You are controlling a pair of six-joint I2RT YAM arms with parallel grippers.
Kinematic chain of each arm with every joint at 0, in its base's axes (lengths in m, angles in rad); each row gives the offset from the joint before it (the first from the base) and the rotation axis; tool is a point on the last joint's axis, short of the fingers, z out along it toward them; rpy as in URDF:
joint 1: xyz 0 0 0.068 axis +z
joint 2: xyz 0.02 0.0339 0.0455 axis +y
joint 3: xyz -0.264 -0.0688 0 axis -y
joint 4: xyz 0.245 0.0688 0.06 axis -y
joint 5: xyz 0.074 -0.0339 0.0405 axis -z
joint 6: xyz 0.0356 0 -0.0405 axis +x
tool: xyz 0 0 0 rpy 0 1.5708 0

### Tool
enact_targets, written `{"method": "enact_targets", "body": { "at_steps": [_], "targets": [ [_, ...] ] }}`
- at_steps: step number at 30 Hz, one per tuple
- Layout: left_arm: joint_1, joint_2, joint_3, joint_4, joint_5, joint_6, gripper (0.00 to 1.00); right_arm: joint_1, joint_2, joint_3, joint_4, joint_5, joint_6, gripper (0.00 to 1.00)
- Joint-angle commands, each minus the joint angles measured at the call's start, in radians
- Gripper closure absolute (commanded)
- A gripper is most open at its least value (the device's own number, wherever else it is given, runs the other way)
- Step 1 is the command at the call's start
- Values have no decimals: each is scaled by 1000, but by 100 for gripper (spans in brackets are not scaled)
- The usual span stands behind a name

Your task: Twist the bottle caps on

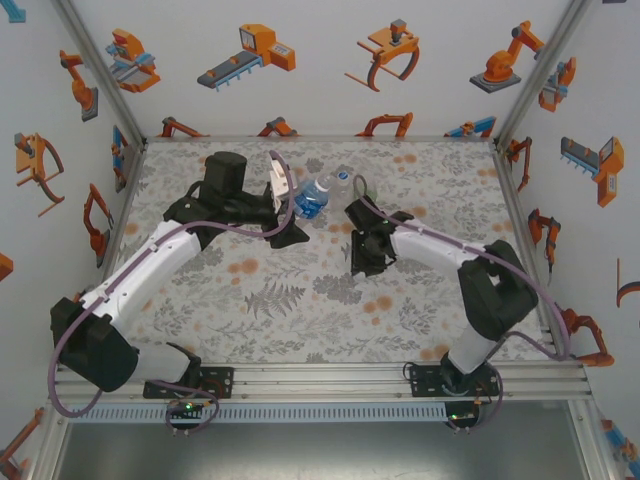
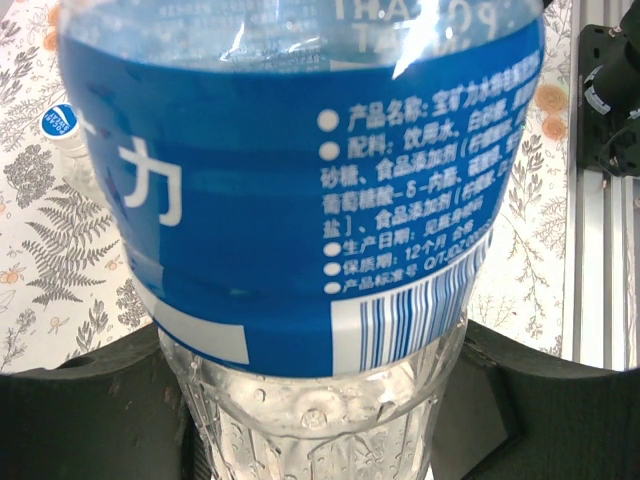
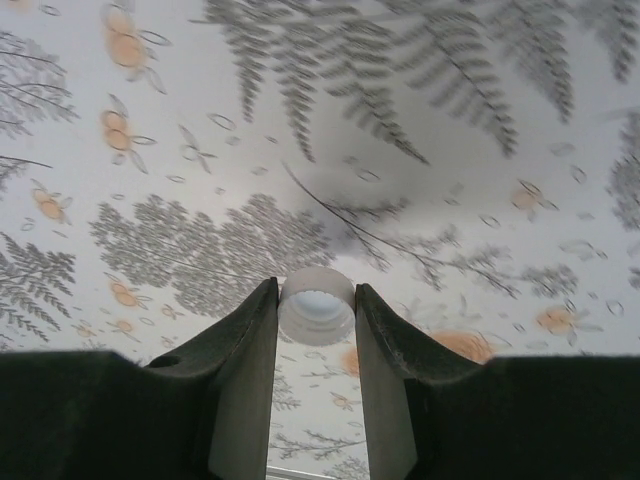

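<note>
Two grips carry the risk: the right gripper point(image 3: 315, 300) pinches a white cap point(image 3: 317, 310) by its fingertips alone, apart from the blue-label bottle point(image 2: 300, 200) clamped in the left gripper point(image 2: 318, 400), so the cap may slip or cross-thread. A green bottle point(image 1: 360, 187) crowds the likely approach.
</note>
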Motion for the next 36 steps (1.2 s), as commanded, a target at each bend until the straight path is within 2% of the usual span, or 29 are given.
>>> {"method": "enact_targets", "body": {
  "at_steps": [1, 11, 24, 36],
  "targets": [
    [-5, -32, -13, 17, 8, -9, 93, 31, 76, 92, -52, -9, -42, 64],
    [-11, -32, -13, 17, 11, -13, 93, 89, 203, 201, -104, -4, -54, 58],
    [-18, -24, -12, 17, 12, -15, 93, 102, 147, 231, -136, 11, -56, 54],
    [-20, -24, -13, 18, 9, -15, 93, 102, 186, 228, -115, -5, -60, 55]
  ]
}}
